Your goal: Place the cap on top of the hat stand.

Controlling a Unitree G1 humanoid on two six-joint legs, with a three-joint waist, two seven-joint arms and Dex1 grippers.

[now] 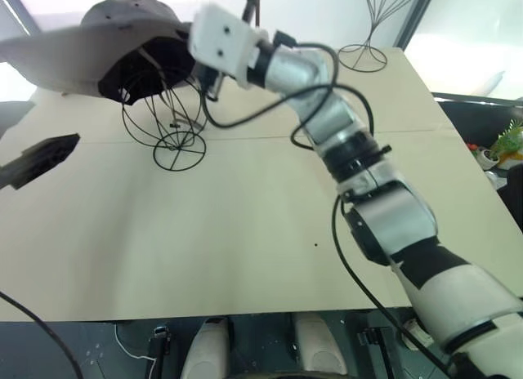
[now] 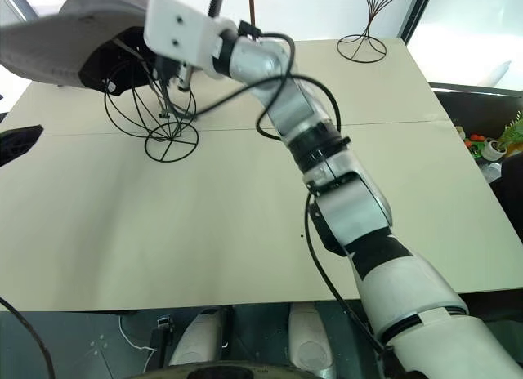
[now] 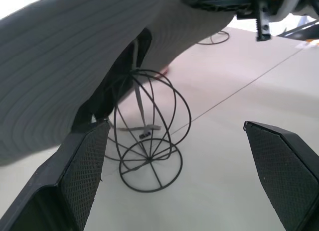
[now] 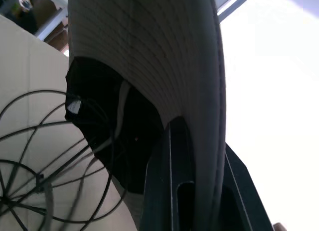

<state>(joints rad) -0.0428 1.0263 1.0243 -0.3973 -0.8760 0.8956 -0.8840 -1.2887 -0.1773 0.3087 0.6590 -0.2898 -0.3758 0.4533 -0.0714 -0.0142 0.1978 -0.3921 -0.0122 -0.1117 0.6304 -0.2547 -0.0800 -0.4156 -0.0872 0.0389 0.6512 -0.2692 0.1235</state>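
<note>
1. The cap (image 1: 90,44) hangs tilted over the hat stand (image 1: 167,122), its dark open underside facing down toward the wire globe and its wide brim reaching out toward the robot's left. Part of the globe's top sits just under or inside the crown opening; whether fabric rests on the wire I cannot tell.
2. The right gripper (image 4: 199,191) has its jaws clamped shut on the brim, the grey fabric pinched between the two black fingers. All the hat's weight appears to hang from this one edge grip.
3. The left gripper (image 3: 177,176) stands wide open with nothing in it, just beside the stand and below the brim.
4. The stand sits on the table (image 1: 245,248) on a small round wire base. A taller slim wire stand (image 1: 368,36) stands well apart at the far edge.
5. Risks, as I judge them:
   - The crown is off-centre over the globe; let go now and the floppy brim would likely drag the hat off to the robot's left.
   - The stand looks light, so fabric catching a wire while the arm moves sideways could tip or slide it.
   - The dangling chin cord (image 3: 141,104) inside the crown could snag in the wires.
   - The open left fingers are well clear of the base now, but could knock it if lowered toward it.
</note>
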